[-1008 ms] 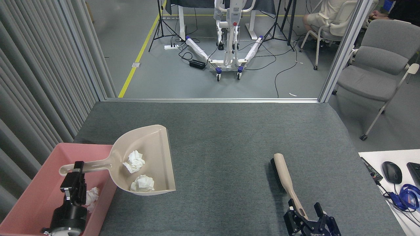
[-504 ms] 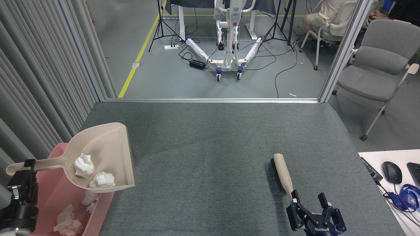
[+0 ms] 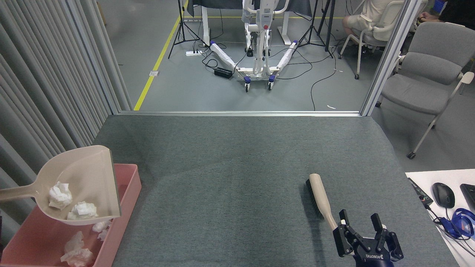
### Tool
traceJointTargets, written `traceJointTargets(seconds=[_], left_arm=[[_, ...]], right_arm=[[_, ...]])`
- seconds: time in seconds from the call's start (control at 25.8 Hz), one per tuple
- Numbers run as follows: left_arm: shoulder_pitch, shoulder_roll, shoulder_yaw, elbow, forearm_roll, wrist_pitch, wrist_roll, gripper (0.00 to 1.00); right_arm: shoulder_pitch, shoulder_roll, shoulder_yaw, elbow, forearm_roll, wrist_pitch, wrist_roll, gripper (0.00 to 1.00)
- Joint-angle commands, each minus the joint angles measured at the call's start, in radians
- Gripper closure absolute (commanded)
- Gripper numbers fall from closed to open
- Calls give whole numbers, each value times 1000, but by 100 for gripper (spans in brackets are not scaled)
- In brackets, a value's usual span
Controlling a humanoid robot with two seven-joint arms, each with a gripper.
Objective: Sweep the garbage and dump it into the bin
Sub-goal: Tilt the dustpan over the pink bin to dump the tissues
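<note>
A beige long-handled dustpan (image 3: pixel 83 174) hangs tilted above the pink bin (image 3: pixel 128 187) at the lower left. Its handle runs off the left edge, so my left gripper is out of view. Two white wads of garbage (image 3: pixel 60 195) lie in the pan, and more wads (image 3: pixel 77 253) lie on the bin floor. A brush (image 3: pixel 319 202) with a beige handle and dark bristles lies flat on the grey mat at lower right. My right gripper (image 3: pixel 359 222) stands open just right of the handle's near end, holding nothing.
Grey vertical slats wall off the left side. A white desk corner (image 3: pixel 419 176) with a mouse (image 3: pixel 443 194) and blue cable sits at the right edge. A grey chair (image 3: pixel 426 79) and a wheeled white stand (image 3: pixel 258 55) are beyond the mat's far edge.
The dustpan with its two wads has moved left and now sits over the bin, taking my left gripper out of view. My right gripper has risen beside the brush handle.
</note>
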Motion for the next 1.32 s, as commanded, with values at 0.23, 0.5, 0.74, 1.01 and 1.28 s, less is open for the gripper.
traceJointTargets(seconds=[0.23, 0.5, 0.74, 1.01, 1.28], left_arm=[[-7, 121, 17, 194, -3, -126, -31, 100], [-31, 144, 59, 223, -224, -177, -22, 100], [-31, 145, 82, 223, -331, -162, -14, 100], [-50, 162, 91, 221, -389, -137, 19, 100], [-94, 204, 97, 212, -540, -108, 26, 100]], right_arm=[[1, 3, -1, -1, 14, 15, 1, 7], [1, 3, -1, -1, 15, 15, 1, 7], [4, 1, -1, -1, 15, 15, 1, 7], [5, 1, -1, -1, 15, 15, 1, 7], [5, 1, -1, -1, 15, 15, 1, 7]])
